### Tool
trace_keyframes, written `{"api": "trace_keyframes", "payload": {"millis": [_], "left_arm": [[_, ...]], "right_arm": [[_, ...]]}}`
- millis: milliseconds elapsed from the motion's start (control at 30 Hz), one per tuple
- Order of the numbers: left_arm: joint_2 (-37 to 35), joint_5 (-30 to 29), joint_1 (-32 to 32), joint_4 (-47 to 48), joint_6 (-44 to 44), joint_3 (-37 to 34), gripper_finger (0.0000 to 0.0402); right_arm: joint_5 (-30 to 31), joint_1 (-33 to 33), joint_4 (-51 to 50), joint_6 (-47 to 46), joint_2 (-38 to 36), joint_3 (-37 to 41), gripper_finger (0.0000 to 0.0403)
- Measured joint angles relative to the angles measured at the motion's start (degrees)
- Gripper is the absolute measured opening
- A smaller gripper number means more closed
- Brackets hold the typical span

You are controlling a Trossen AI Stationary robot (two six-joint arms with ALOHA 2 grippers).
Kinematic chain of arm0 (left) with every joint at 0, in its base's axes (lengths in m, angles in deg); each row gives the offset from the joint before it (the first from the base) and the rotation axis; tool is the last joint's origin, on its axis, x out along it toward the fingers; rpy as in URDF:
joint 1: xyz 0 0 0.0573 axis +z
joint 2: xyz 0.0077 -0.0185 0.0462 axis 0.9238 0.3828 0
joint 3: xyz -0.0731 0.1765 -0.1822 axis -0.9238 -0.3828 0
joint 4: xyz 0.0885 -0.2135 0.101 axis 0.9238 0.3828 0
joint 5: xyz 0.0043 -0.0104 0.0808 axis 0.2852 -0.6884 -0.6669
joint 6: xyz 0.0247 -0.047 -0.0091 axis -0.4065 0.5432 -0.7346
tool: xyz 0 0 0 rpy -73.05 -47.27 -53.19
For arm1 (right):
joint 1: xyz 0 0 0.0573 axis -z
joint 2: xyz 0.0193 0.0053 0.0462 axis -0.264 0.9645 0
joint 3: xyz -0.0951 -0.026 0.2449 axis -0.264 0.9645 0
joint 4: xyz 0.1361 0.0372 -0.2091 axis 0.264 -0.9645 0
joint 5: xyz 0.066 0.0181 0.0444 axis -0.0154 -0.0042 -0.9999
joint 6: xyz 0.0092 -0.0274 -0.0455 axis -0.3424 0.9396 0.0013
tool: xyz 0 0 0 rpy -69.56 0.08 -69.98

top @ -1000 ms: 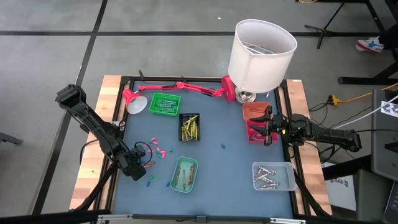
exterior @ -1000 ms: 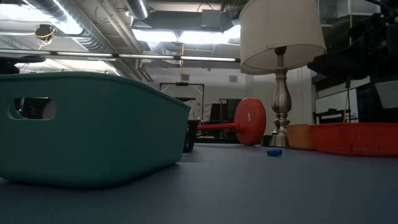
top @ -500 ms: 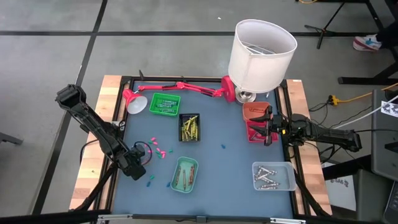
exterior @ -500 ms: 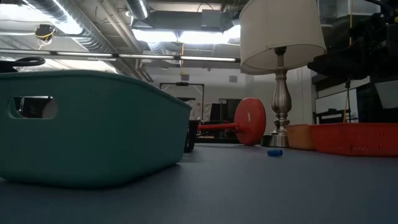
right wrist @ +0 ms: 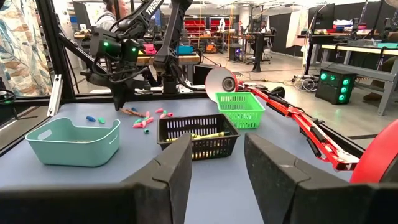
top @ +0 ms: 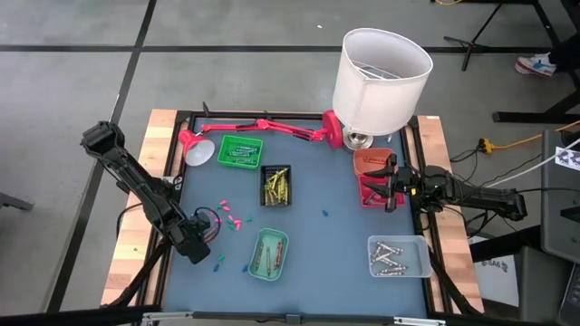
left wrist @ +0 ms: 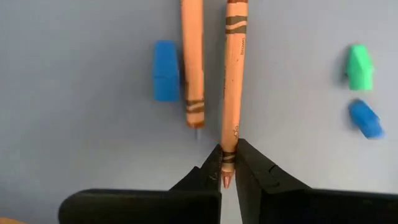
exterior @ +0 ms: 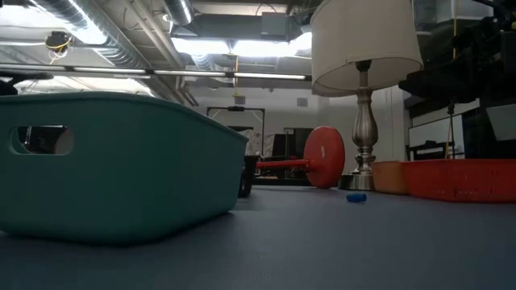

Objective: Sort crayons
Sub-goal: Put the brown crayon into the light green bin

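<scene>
Blue tabletop, lower left: my left gripper is clamped on an orange crayon; right gripper sits released, right edge.

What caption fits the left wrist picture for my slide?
Left gripper shut on one orange crayon, a second crayon lying beside it.

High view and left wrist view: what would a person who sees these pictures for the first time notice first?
Probably the big white lampshade at the table's far edge, near the right arm's side. Next, the small trays spread over the blue-grey mat, for example the teal tray near the front. In the left wrist view, the left gripper is shut on the tip of an orange crayon, with a second orange crayon lying just beside it.
</scene>
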Motion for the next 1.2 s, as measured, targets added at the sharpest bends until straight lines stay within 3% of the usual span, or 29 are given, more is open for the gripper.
{"api": "trace_keyframes", "payload": {"millis": [333,533,833,967,1200], "left_arm": [[-3.39,-3.26,0.02,-9.26,-5.65,0.02,0.0009],[-3.39,-18.27,0.05,-19.23,-13.27,0.09,0.0009],[-2.99,-41.4,0.09,-34.55,-34.16,0.2,0.0009],[-0.83,-47.67,0.35,-42.23,-42.83,0.22,0.0009],[7.22,-49.18,3.83,-55.37,-49.48,0.24,0.0009]], "right_arm": [[0.0,-0.01,-0.02,0.0,0.02,0.02,0.0147],[-0.01,-0.02,-0.02,0.01,0.0,0.02,0.0147],[0.0,-0.02,-0.02,0.0,0.02,0.0,0.0147],[-0.02,-0.02,-0.02,0.01,0.02,0.0,0.0147],[0.0,-0.02,-0.02,0.0,0.0,0.0,0.0147]]}}
